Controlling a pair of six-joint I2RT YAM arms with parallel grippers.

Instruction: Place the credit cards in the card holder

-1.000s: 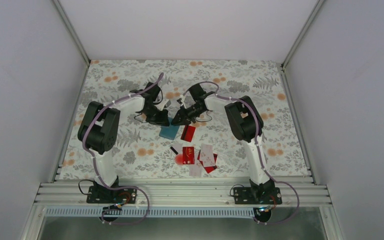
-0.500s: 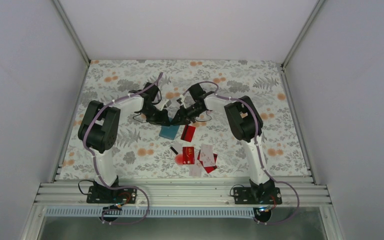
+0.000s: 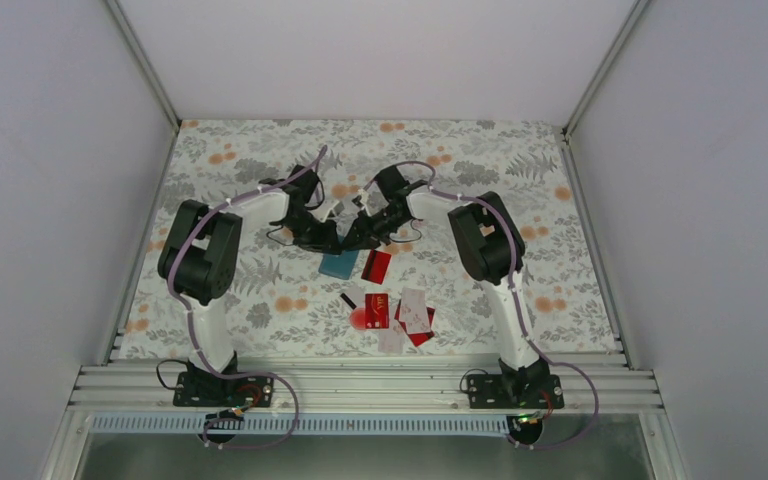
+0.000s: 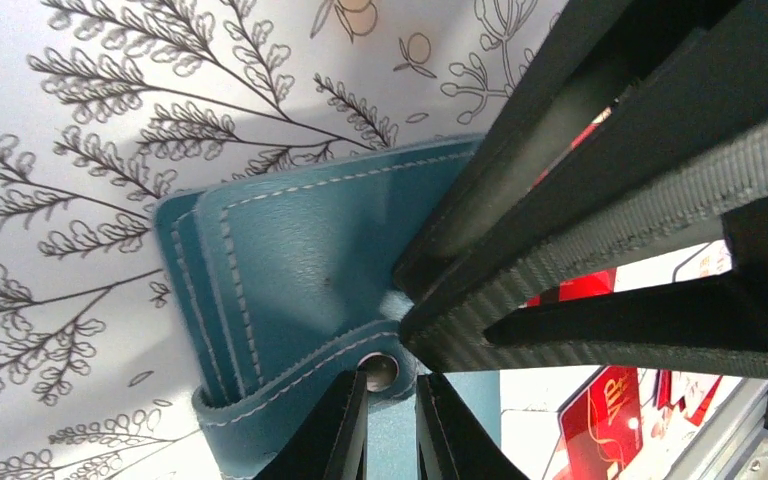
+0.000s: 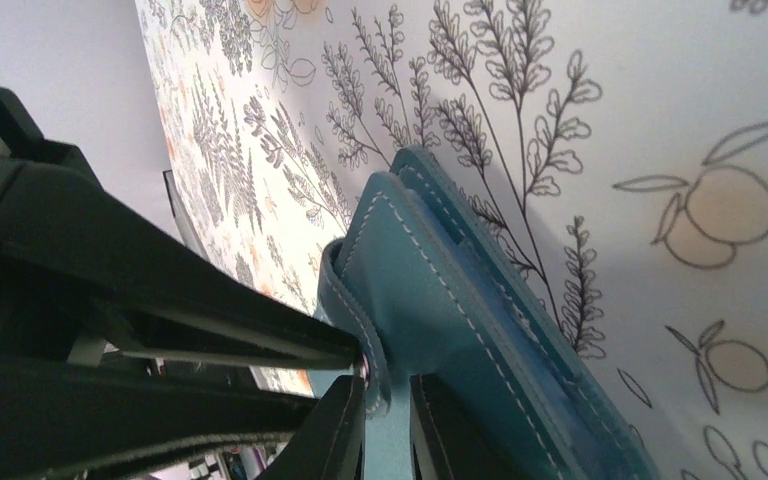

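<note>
The teal card holder (image 3: 338, 265) lies mid-table, and both grippers meet at its far edge. My left gripper (image 4: 392, 405) is slightly open at the holder's flap (image 4: 290, 395), just below its metal snap (image 4: 381, 370). Pressed close from the other side, my right gripper (image 5: 388, 425) is shut on a teal layer of the card holder (image 5: 480, 300). One red credit card (image 3: 376, 265) lies right beside the holder. More credit cards, red (image 3: 377, 310) and white (image 3: 415, 308), lie in a loose heap nearer the arm bases.
A small round red blob (image 3: 359, 319) and a tiny black piece (image 3: 348, 299) sit left of the heap. The floral mat (image 3: 520, 200) covers the table, with grey walls on three sides and a metal rail (image 3: 360, 385) at the near edge.
Both grippers have stayed almost still over the holder's far edge. The cards have not moved.
</note>
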